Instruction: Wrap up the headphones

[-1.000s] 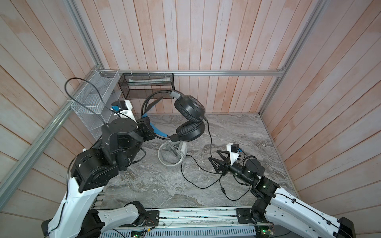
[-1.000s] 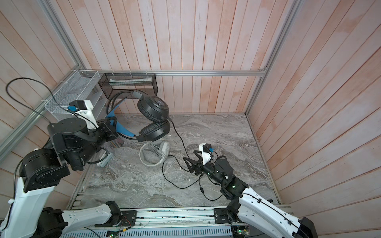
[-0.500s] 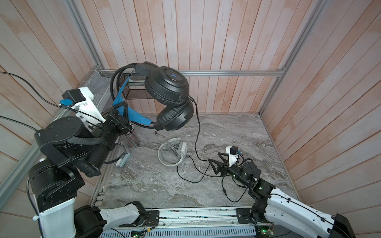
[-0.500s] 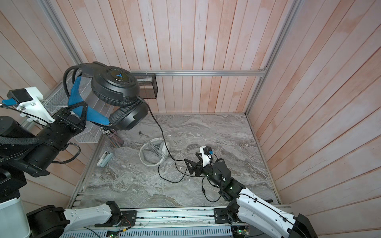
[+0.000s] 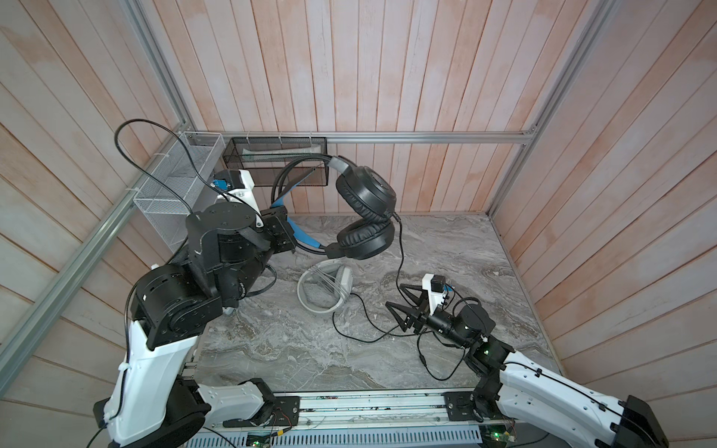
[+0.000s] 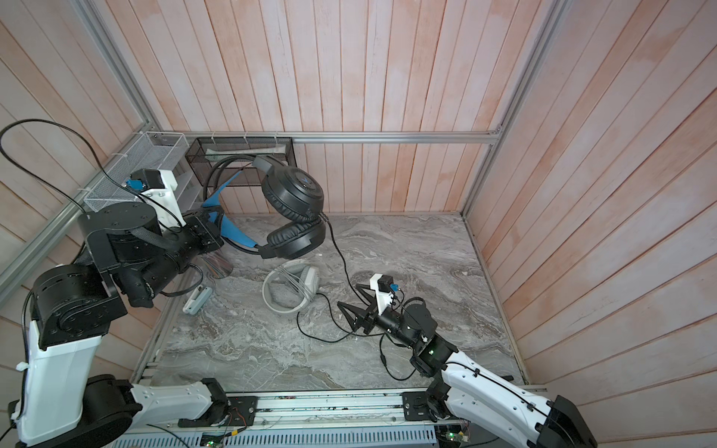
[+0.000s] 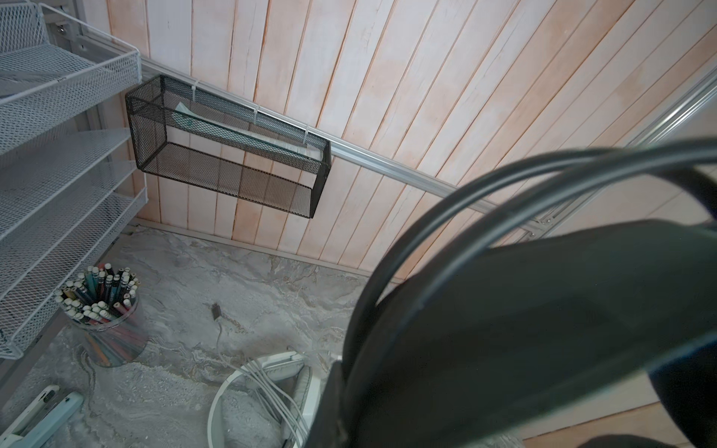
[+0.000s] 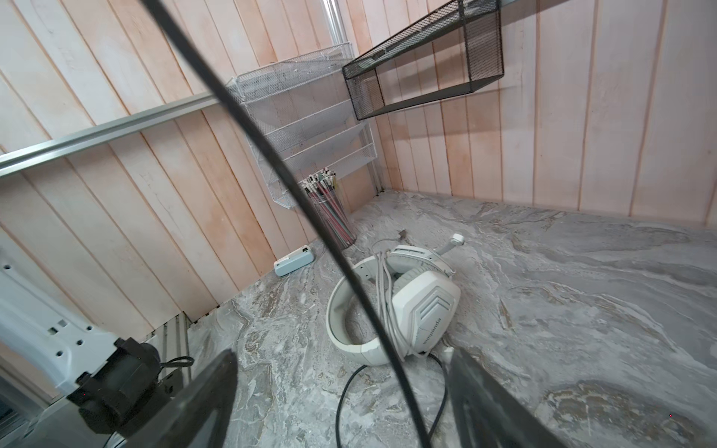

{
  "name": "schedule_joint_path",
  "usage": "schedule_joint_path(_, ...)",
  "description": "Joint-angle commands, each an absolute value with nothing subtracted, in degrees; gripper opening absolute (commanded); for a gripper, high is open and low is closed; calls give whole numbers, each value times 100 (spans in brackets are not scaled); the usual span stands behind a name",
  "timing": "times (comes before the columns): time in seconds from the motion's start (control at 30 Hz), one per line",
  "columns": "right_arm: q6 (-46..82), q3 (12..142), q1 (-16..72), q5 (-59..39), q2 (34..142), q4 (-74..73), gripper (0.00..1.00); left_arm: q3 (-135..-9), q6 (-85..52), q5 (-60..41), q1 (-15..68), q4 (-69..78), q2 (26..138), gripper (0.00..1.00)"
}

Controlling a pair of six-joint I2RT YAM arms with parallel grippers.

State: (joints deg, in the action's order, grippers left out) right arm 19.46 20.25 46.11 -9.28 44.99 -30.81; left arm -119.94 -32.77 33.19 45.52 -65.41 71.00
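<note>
My left gripper (image 5: 286, 229) is shut on the blue-lined headband of the black headphones (image 5: 364, 194), holding them up over the table's back left. Their earcups hang to the right of it, and the dark headband (image 7: 504, 329) fills much of the left wrist view. Their black cable (image 5: 400, 256) drops from the lower earcup and passes between the spread fingers of my right gripper (image 5: 395, 296), which is open just above the table. The cable (image 8: 388, 349) runs untouched through that gap. The white headphones (image 5: 326, 285) lie on the table with their cable wound round them.
A black mesh basket (image 5: 279, 155) hangs on the back wall, with a white mesh rack (image 5: 174, 186) on the left wall. A cup of pencils (image 7: 104, 310) and a small white-blue device (image 6: 198, 298) stand below the rack. Loose black cable (image 5: 364, 337) loops over the marble table (image 5: 271, 349).
The left arm swung the black headphones high toward the camera, then brought them back down to about where they began. The right gripper stayed low by the cable and opened a little wider.
</note>
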Motion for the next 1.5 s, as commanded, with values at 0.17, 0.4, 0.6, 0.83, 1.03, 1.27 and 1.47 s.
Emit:
schedule_joint_path(0.17, 1618, 2449, 4649, -1107, 3905, -2785, 85, -12025, -3251, 3778, 4496, -6513, 7025, 0)
schedule_joint_path(0.4, 1583, 2213, 4655, -529, 3329, -2529, 87, -12057, -3078, 3729, 4456, -6669, 7013, 0)
schedule_joint_path(0.6, 1483, 2136, 4650, -141, 3871, -2825, 86, -12038, -3050, 3630, 4434, -6753, 6954, 0)
schedule_joint_path(0.83, 1271, 2013, 4641, 36, 4456, -3164, 85, -11879, -3067, 3613, 4421, -6759, 6812, 0)
schedule_joint_path(1.03, 1212, 1870, 4641, 384, 5017, -3409, 79, -11853, -3024, 3653, 4407, -6751, 6772, 0)
schedule_joint_path(1.27, 1173, 2055, 4640, 445, 5345, -3215, 39, -11590, -2982, 3686, 4386, -6691, 6645, 0)
schedule_joint_path(1.47, 1346, 2093, 4653, 62, 4977, -2782, 16, -11186, -2856, 3864, 4292, -6597, 6548, 0)
